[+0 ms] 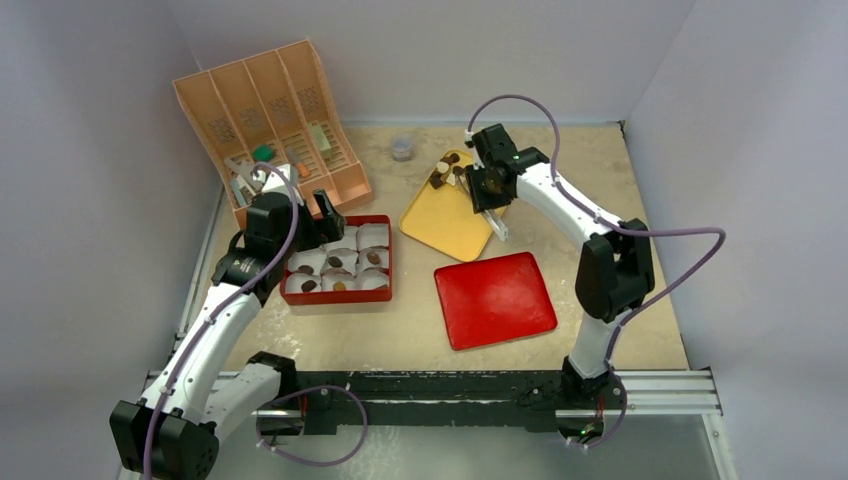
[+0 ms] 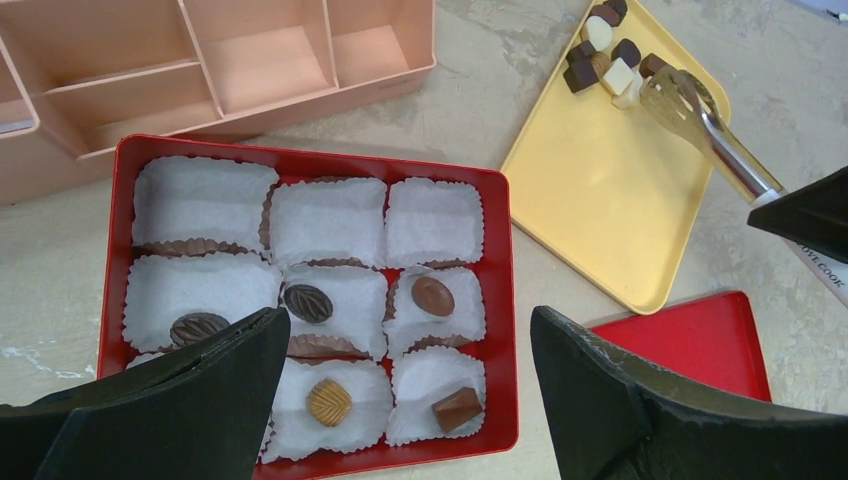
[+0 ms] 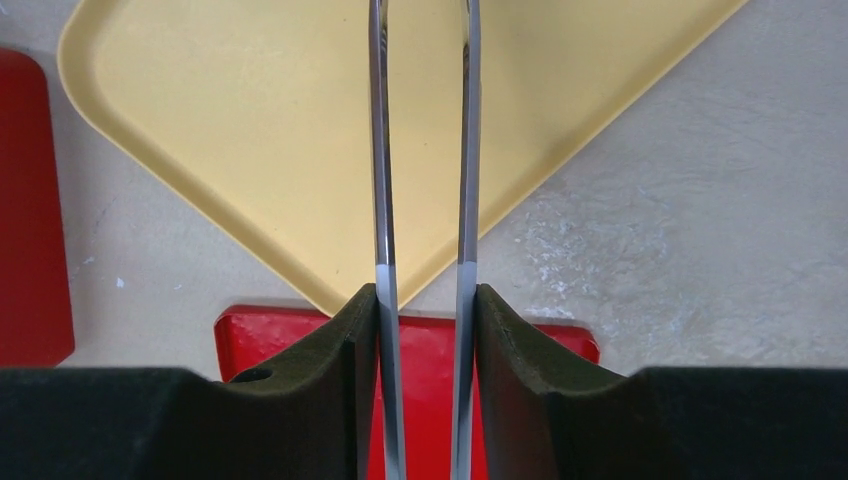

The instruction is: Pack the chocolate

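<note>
Left wrist view: left end effector (image 2: 408,325) released above the red box (image 2: 506,320). Right end effector (image 3: 425,300) grips tongs (image 3: 383,150) near chocolate (image 2: 583,77).

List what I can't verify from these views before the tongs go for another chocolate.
- Tong tips: right wrist view cuts the tongs off at its top edge; left wrist view shows them by the chocolate pile, but not whether a piece is gripped.
- Near-left cup of the red box: left wrist view, hidden behind a finger of the left tool.
- Contents of the small container: top view, too small.
</note>
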`<state>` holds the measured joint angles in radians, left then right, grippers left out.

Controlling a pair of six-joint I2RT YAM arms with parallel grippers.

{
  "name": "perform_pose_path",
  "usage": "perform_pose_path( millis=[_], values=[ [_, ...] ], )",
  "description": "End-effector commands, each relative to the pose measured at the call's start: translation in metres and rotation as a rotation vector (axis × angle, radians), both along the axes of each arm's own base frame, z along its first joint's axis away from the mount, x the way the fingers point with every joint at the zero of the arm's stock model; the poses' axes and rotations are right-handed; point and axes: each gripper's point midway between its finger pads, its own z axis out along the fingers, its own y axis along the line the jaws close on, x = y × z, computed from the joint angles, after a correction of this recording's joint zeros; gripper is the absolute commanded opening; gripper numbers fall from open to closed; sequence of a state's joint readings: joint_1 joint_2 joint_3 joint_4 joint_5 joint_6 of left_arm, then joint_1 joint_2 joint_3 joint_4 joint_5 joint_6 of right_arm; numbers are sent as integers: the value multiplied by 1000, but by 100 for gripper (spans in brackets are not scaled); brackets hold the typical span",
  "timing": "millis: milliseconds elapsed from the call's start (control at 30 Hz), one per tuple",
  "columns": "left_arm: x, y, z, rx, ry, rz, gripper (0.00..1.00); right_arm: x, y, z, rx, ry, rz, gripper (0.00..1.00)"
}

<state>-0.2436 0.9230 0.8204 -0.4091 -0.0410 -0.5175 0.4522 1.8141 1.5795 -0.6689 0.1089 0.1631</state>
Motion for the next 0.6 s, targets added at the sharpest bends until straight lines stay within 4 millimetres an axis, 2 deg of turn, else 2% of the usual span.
perform_pose_path(
  millis=[0,567],
  values=[
    [8,2,21,17,-80,1,90,13,9,9,39,-42,20,39],
    [7,3,23,19,-87,5,89,29,11,-17,12,-6,7,42]
  ],
)
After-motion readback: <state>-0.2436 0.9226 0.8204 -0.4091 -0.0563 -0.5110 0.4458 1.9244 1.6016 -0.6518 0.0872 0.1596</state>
